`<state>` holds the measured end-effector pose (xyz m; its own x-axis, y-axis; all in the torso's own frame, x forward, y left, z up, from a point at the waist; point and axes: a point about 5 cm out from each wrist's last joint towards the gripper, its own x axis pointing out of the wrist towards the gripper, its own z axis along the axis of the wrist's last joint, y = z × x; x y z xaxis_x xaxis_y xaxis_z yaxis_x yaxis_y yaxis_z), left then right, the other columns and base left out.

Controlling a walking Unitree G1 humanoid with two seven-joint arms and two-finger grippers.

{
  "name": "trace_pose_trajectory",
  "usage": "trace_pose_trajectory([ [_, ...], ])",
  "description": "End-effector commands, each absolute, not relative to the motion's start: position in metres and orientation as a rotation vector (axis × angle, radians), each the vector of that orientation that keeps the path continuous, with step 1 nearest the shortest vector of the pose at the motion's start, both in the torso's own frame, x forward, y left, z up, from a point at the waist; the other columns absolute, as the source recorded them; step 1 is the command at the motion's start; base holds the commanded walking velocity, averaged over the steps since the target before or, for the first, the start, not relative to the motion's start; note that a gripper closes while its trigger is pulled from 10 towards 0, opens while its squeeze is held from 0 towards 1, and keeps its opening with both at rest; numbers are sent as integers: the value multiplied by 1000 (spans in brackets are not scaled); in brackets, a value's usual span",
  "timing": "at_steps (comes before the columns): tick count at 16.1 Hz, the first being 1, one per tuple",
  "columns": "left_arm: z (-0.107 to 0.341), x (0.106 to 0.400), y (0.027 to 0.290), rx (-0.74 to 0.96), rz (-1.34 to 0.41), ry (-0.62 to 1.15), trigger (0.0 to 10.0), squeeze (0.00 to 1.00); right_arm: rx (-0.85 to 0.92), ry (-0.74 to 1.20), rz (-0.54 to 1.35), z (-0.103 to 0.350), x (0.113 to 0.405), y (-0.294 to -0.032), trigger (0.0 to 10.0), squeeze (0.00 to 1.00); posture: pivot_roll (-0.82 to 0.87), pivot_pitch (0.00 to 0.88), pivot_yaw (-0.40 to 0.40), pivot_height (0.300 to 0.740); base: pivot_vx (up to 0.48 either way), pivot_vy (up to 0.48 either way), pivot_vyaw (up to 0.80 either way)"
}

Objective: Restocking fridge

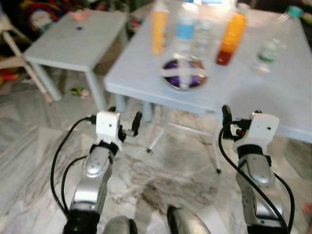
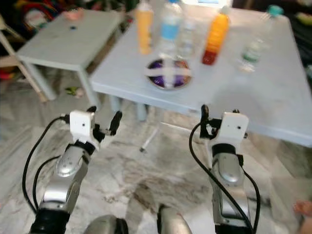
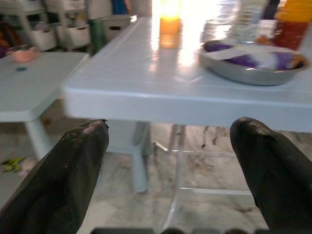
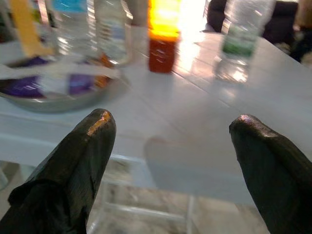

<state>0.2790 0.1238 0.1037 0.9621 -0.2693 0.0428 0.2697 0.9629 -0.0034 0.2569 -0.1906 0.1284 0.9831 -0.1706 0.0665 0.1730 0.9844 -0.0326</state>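
my left gripper (image 1: pixel 126 127) and right gripper (image 4: pixel 170 146) both hang with fingers apart and empty, short of the white table (image 1: pixel 273 92) where the bottles crowd together behind a metal dish (image 1: pixel 184 78). reaching for the orange juice bottle (image 1: pixel 231 39) could topple the clear water bottle (image 1: pixel 265 51) beside it. the frames are blurred, so labels are probably unreadable, and the bottle tops are cut off in the wrist views.

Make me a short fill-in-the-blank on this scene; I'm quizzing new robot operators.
1. The metal bowl sits near the table's ____ edge.
2. The left gripper's fingers are ____.
3. The bottle with the green label stands to the ____ of the orange bottle with the dark bottom.

Missing words: front; open; right
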Motion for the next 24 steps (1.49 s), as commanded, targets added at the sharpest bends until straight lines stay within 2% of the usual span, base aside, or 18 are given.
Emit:
trace_pose_trajectory([
  [1, 106, 279, 129, -5, -251, -52, 10000, 0, -47, -79, -153, 131, 257, -186, 10000, 0, -64, 135, 23, 740, 416, 0, 0],
  [4, 107, 279, 128, -19, -254, -56, 10000, 0, -50, -84, -149, 132, 258, -186, 10000, 0, -65, 136, 24, 740, 416, 80, -171],
  [8, 110, 281, 126, -24, -260, -70, 10000, 0, -50, -79, -149, 130, 258, -185, 10000, 0, -63, 134, 26, 740, 362, 192, -800],
  [10, 111, 282, 126, -25, -259, -72, 10000, 0, -50, -80, -147, 129, 258, -184, 10000, 0, -62, 133, 25, 740, 0, 0, -637],
  [15, 114, 285, 128, -13, -235, -85, 10000, 0, -29, -91, -121, 130, 261, -179, 10000, 0, -56, 138, 31, 740, 0, 0, 0],
  [19, 116, 286, 129, -2, -224, -89, 10000, 0, 42, -126, -52, 140, 283, -171, 10000, 0, -34, 148, 37, 740, 0, 0, 0],
  [21, 118, 285, 133, 14, -213, -91, 10000, 0, 179, -126, -13, 146, 302, -168, 10000, 0, -16, 154, 37, 740, 0, 0, 0],
  [24, 119, 283, 134, 25, -208, -92, 10000, 0, 211, -130, 105, 156, 323, -153, 10000, 0, 9, 168, 39, 740, 0, 0, 0],
])
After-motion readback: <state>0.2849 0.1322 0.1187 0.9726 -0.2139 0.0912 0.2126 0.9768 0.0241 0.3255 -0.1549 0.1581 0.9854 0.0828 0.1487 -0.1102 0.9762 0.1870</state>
